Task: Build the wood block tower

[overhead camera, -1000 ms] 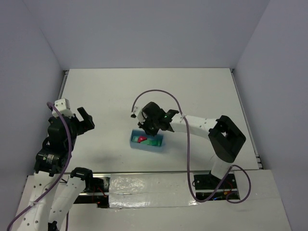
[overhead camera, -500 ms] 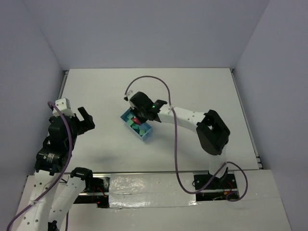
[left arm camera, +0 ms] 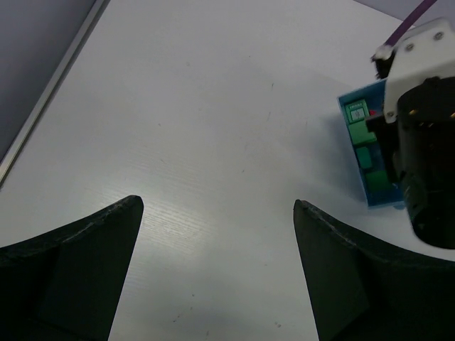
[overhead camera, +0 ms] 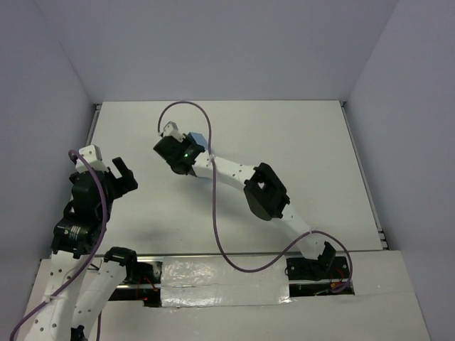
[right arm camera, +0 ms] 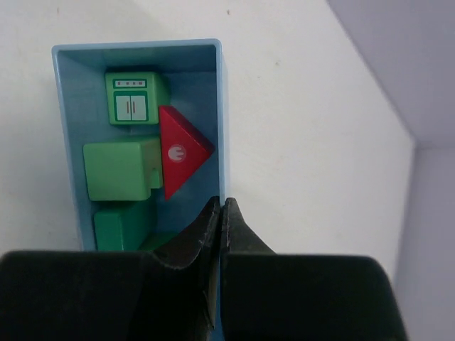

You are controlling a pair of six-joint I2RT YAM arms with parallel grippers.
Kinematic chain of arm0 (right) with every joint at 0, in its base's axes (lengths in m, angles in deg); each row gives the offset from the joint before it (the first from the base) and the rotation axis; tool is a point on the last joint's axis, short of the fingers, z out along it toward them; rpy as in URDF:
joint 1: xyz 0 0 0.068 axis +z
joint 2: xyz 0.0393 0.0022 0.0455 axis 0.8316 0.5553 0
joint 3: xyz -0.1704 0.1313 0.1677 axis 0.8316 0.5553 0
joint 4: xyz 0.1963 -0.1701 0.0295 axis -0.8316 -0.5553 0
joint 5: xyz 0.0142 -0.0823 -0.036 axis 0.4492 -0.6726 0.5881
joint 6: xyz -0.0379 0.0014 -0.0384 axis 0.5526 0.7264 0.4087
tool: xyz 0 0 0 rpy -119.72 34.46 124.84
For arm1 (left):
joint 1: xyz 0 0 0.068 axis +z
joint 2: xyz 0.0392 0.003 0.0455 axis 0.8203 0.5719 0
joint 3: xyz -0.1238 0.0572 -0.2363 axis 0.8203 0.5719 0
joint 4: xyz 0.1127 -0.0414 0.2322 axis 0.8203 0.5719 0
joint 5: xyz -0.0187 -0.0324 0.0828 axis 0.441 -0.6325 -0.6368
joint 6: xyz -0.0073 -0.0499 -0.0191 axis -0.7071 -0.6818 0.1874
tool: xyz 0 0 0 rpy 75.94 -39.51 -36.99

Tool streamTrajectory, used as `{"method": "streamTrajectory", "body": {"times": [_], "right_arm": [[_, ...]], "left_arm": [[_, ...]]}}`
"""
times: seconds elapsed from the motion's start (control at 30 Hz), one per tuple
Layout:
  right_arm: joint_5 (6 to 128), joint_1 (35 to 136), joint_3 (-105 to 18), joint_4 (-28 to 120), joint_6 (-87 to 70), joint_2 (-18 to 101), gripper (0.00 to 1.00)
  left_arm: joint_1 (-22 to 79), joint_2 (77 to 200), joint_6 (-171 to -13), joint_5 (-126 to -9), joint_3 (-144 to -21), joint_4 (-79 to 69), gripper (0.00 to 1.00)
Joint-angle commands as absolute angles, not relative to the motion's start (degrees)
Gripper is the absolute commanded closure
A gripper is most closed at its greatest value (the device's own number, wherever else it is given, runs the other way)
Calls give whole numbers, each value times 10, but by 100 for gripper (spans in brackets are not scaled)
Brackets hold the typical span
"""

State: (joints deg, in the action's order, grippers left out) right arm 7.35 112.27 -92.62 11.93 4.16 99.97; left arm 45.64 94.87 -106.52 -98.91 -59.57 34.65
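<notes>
Inside blue tray (right arm camera: 195,85), green blocks (right arm camera: 121,170), red wedge (right arm camera: 181,153)

Top cam overhead; wrist cams low, close, share tray (right arm camera: 135,44)

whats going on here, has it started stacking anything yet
Not yet. The right gripper is shut on one long wall of the light blue tray, which sits on the table. The green blocks and the red wedge all lie loose inside the tray, none stacked. The left gripper hangs open off to the left, holding nothing.
</notes>
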Motion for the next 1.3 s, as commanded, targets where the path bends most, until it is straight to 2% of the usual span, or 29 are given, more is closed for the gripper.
{"method": "streamTrajectory", "body": {"times": [0.0,0.17,0.27,0.3,0.47,0.57,0.6,0.67,0.7,0.83,0.93,1.0,1.2,1.23,1.27], "right_arm": [[-43,1165,-903,234,173,983,100],[-26,1192,-949,179,134,1017,100],[4,1201,-956,151,78,1014,82],[19,1206,-952,145,59,1009,70],[32,1217,-915,164,39,983,65],[38,1220,-915,161,37,991,68],[37,1221,-919,155,32,994,72],[35,1222,-917,154,23,1000,93],[31,1225,-914,155,21,1001,96],[-9,1244,-890,177,33,1002,97],[-38,1258,-871,213,60,1006,92],[-48,1266,-876,212,69,1017,83],[-72,1283,-864,247,106,1027,77],[-69,1284,-864,237,100,1022,59],[-67,1285,-863,233,93,1018,50]], "left_arm": [[454,951,-1070,-1002,-603,337,0],[455,947,-1071,-1007,-603,338,0],[454,947,-1070,-1005,-603,337,1],[454,948,-1070,-1003,-603,336,0],[454,952,-1068,-998,-604,337,1],[454,949,-1068,-1000,-603,337,0],[455,948,-1068,-1001,-603,336,1],[454,945,-1068,-1002,-603,337,1],[454,943,-1068,-1002,-603,337,1],[454,944,-1070,-1005,-603,338,0],[454,944,-1073,-1012,-604,341,0],[454,943,-1075,-1019,-605,344,0],[454,933,-1086,-1048,-609,354,0],[454,930,-1087,-1049,-609,355,0],[454,929,-1089,-1055,-610,356,0]]}}
